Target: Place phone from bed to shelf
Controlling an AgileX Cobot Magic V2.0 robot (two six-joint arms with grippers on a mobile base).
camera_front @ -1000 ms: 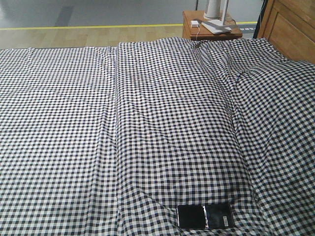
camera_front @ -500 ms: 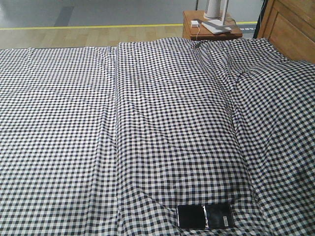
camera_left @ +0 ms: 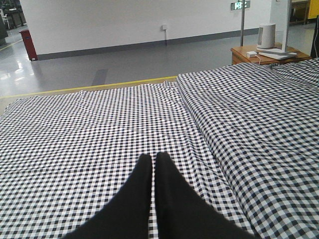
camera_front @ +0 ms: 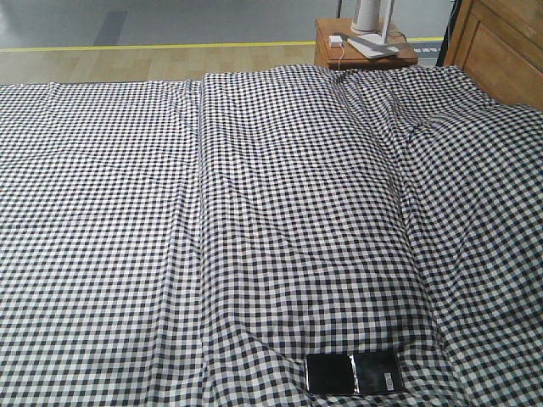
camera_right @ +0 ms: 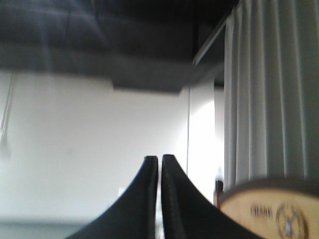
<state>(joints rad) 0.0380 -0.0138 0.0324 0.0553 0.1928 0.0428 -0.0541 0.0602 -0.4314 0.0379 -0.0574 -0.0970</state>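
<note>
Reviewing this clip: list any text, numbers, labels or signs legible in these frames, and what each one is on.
None can be read with confidence.
Green lit sign on the far wall, left wrist view: glowing characters, too small to read.
Round tan object at the lower right of the right wrist view: a dark printed word and a circular emblem, too blurred to read.
Phone on the bed: no readable marking.
</note>
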